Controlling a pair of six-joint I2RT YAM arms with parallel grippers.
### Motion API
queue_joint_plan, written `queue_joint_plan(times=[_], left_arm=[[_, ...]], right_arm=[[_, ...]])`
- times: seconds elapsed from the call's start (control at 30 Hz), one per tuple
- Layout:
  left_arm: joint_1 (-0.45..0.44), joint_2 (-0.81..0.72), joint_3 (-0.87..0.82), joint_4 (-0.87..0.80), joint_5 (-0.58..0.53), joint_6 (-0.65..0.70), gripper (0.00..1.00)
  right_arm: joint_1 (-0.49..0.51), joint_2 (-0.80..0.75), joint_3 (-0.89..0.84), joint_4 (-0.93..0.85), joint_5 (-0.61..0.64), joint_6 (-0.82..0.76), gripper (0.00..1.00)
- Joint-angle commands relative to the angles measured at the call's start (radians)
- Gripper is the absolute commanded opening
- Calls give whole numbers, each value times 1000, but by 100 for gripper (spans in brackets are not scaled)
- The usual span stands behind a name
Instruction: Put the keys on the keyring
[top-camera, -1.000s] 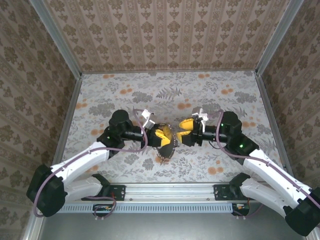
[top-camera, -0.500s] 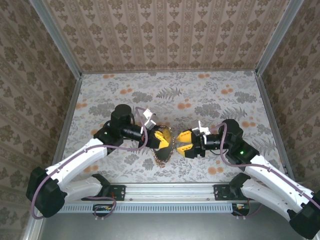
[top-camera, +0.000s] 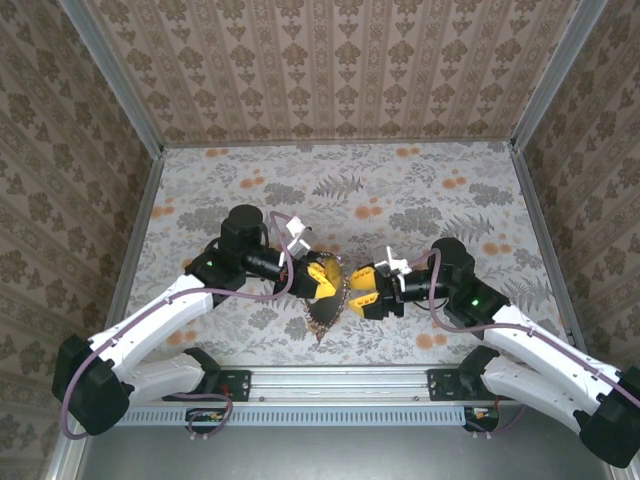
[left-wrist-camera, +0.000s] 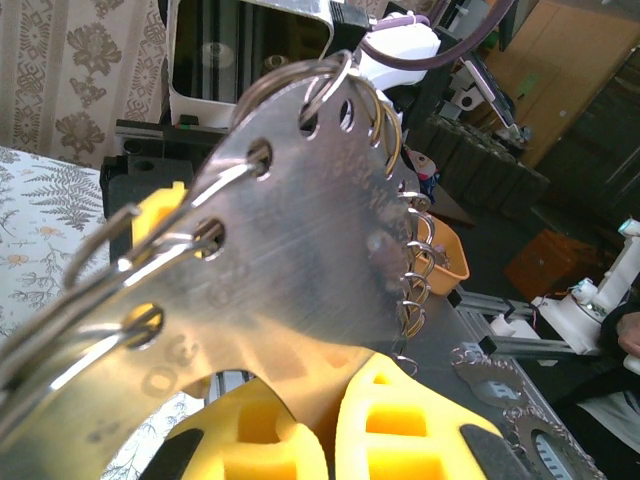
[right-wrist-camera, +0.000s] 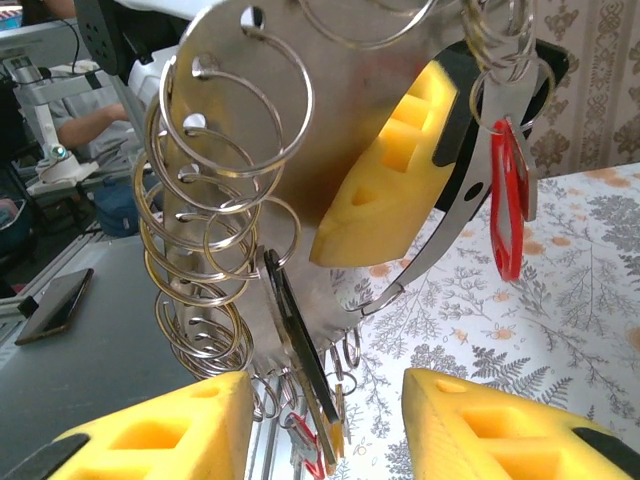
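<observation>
My left gripper is clamped hard on the keyring, a round steel plate drilled along its rim. Its yellow pads pinch the plate's lower edge at the bottom of the left wrist frame. Wire split rings thread the holes around the plate. My right gripper faces it just right of centre in the overhead frame, jaws partly open. Its two yellow fingers sit at the lower corners of the right wrist frame, with nothing pinched between them that I can see. The keys hang from those rings: a dark flat one dangles into that gap at lower centre, a red-headed key hangs at upper right beside the left gripper's pad, and a smaller red one shows at the bottom edge. The plate's lower rim is clear of the surface. Below, the table wears a print of grey ferns and orange blossoms. Beige damask-patterned walls close it in on three sides, with aluminium posts at the corners and an aluminium rail along the bottom of the frame where both arms are bolted. Past the enclosure the wrist frames catch a workshop, with an orange bin right of centre and a phone lying on a dark bench at left.
</observation>
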Motion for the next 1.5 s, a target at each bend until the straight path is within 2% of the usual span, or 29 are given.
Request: queue_joint_plan(times=[0.0, 0.2, 0.3, 0.43, 0.57, 0.87, 1.13, 1.47], left_arm=[[-2, -1, 44, 2, 42, 32, 0], [-2, 3, 41, 1, 42, 35, 0], [-2, 2, 41, -2, 39, 41, 0], [-1, -1, 39, -9, 33, 46, 0], [4, -13, 37, -24, 20, 56, 0], [26, -33, 29, -22, 14, 56, 0], [39, -57, 13, -24, -7, 59, 0], [61, -88, -8, -11, -61, 57, 0]], right_arm=[[18, 11, 41, 26, -37, -34, 43], [58, 29, 60, 37, -37, -50, 37], [77, 42, 68, 25, -29, -66, 30], [87, 35, 78, -9, -14, -87, 13], [88, -11, 78, -83, 52, -121, 0], [87, -147, 65, -200, 286, -171, 0], [87, -157, 116, -311, 529, -188, 0], [88, -212, 137, -323, 580, -191, 0]])
